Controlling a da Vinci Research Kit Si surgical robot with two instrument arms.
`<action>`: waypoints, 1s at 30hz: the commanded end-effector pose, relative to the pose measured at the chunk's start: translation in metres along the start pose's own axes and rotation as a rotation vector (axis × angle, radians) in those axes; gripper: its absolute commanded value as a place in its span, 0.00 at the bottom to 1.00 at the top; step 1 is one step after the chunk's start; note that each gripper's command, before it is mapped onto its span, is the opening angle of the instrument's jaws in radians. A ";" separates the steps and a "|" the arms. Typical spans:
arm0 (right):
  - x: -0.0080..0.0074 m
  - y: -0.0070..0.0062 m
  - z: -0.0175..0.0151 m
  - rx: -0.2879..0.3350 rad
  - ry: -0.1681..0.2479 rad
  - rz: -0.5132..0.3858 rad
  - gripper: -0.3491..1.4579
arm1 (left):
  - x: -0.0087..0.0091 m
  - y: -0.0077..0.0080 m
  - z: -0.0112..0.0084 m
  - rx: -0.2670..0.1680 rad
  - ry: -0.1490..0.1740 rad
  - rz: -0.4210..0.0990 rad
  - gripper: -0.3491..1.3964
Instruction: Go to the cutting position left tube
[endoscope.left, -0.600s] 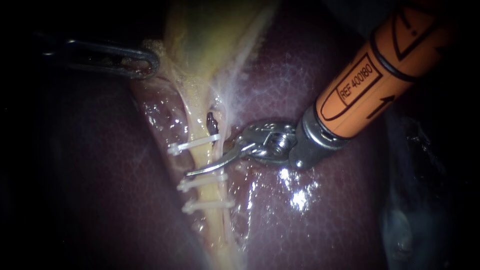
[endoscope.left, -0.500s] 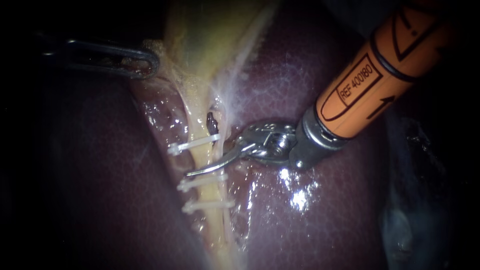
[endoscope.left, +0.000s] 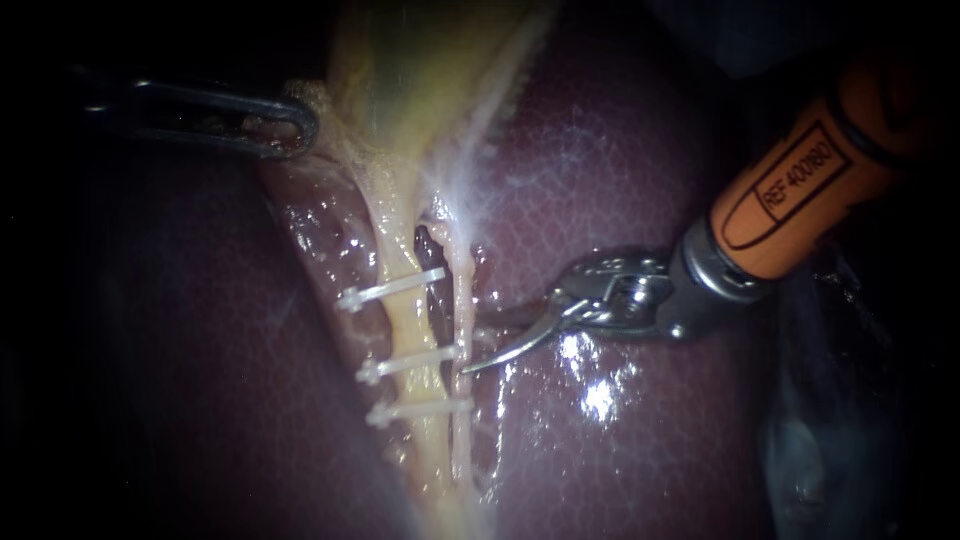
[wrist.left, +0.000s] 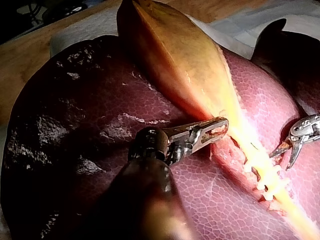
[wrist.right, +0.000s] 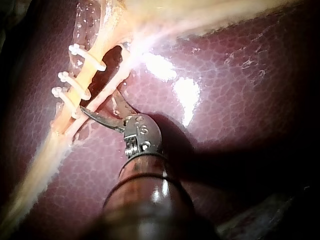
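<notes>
- Our right instrument (endoscope.left: 480, 340), its hand spread, lies near the left tube (endoscope.left: 408, 325), on its right.
- That tube carries three white clips (endoscope.left: 395, 287).
- Our left instrument (endoscope.left: 290, 125), far left, has its hand pinching the gallbladder (endoscope.left: 400, 80) edge.

Orange, black-marked shaft and silver collar on the right instrument (endoscope.left: 478, 348)

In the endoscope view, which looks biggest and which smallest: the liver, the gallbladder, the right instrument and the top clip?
Largest: the liver.
Next: the gallbladder and the right instrument look about alike. The instrument may be nearer the camera, so I won't rank them.
Smallest: the top clip.
</notes>
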 end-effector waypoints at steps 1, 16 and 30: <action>0.0000 -0.0002 -0.0003 -0.002 0.004 -0.001 0.93 | 0.0000 0.0000 0.0000 0.000 0.000 0.000 0.00; 0.0038 -0.0042 -0.0022 0.001 0.025 0.014 0.96 | 0.0000 0.0000 0.0000 0.000 0.000 0.000 0.00; 0.0023 -0.0004 0.0013 0.009 0.011 0.003 0.96 | 0.0001 0.0000 0.0000 0.000 0.000 0.000 0.00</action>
